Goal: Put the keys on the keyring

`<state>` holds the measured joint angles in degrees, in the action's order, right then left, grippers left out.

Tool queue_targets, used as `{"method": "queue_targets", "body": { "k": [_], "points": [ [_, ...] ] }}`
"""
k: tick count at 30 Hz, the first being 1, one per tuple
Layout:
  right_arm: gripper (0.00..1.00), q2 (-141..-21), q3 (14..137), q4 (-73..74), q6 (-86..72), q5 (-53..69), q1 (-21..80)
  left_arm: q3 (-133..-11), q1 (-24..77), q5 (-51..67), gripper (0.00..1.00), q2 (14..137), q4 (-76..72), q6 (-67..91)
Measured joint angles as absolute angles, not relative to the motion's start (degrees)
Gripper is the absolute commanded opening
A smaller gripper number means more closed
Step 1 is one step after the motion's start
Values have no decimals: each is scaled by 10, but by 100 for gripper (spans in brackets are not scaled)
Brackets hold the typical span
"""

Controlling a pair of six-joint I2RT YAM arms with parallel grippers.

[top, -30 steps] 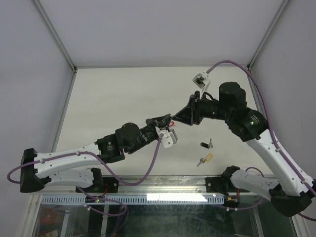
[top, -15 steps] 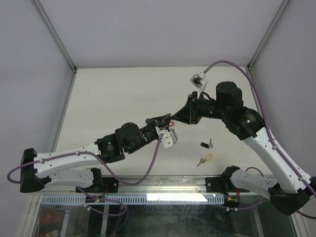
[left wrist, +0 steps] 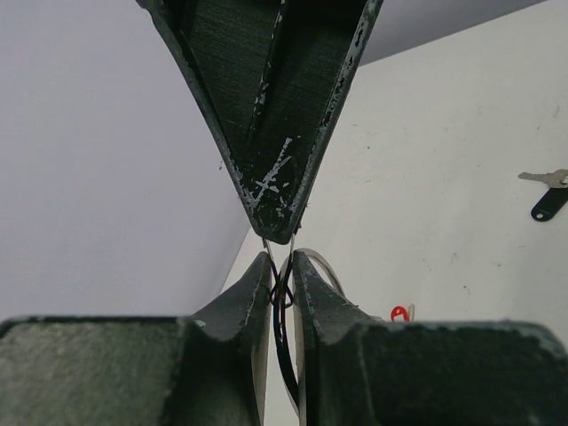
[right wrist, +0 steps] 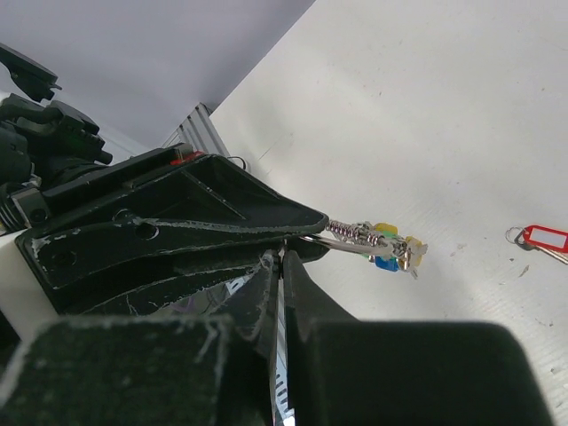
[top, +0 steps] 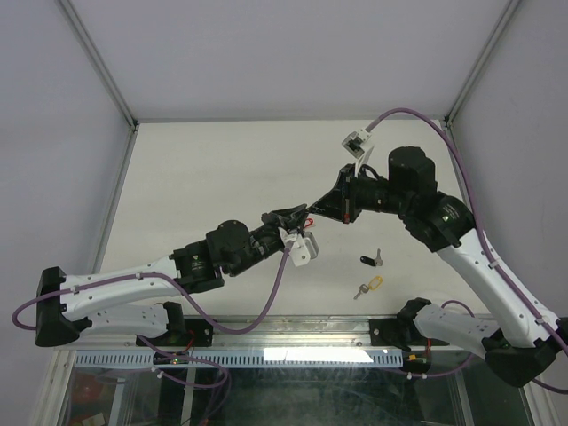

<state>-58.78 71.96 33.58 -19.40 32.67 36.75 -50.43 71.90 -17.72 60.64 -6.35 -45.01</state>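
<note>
**Top external.** Left hand (top: pixel 297 216) and right hand (top: pixel 327 213) meet tip to tip above the middle of the desk (top: pixel 222 169). The thing between them is too small to make out here. Two loose keys lie toward the near edge, right of centre, a little apart from each other: black-headed key (top: pixel 369 259) and yellow-headed key (top: pixel 371 284). Neither is threaded.

**Left wrist.** The left hand is slightly open around the keyring (left wrist: pixel 282 286), whose thin wire stands between its two fingertips. The right hand comes in from above with its fingers together, tips on the same wire just over the left's fingertips. The ring is held off the desk.

**Right wrist.** The right hand's fingers are pressed together with a sliver of metal between them. Past the left hand's tip sits a cluster of keys (right wrist: pixel 388 245), with yellow and blue heads visible. It appears to hang from the ring, though the join is hidden. A red tag (right wrist: pixel 543 240) lies on the desk beyond.

**Progress, as judged.** Partly done. Some keys look mounted, and at least the black and yellow ones are left to fetch and thread.
</note>
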Motion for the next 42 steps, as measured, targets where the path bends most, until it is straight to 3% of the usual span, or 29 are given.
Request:
{"method": "queue_targets", "body": {
  "k": [11, 15, 17, 23, 26, 28, 35, 42],
  "points": [
    [0, -577, 717, 323, -194, 322, 368, -504, 719, -157, 17, 585, -70, -458],
    [0, -577, 717, 323, -194, 322, 368, -504, 719, -153, 10, 585, -70, -458],
    [0, -577, 717, 322, -194, 322, 368, -504, 719, -152, 1, 585, -70, -459],
    [1, -574, 713, 316, -194, 322, 368, -504, 719, -145, 0, 585, -69, -467],
    [36, -570, 712, 316, -193, 317, 368, -502, 719, -132, 0, 581, -69, -486],
    [44, -562, 708, 316, -190, 302, 370, -498, 719, -126, 0, 576, -68, -499],
    [47, -507, 687, 324, -181, 168, 370, -495, 717, -136, 0, 570, -50, -533],
    [49, -544, 686, 412, -202, 14, 360, -500, 638, -136, 0, 585, -20, -470]
  ]
}}
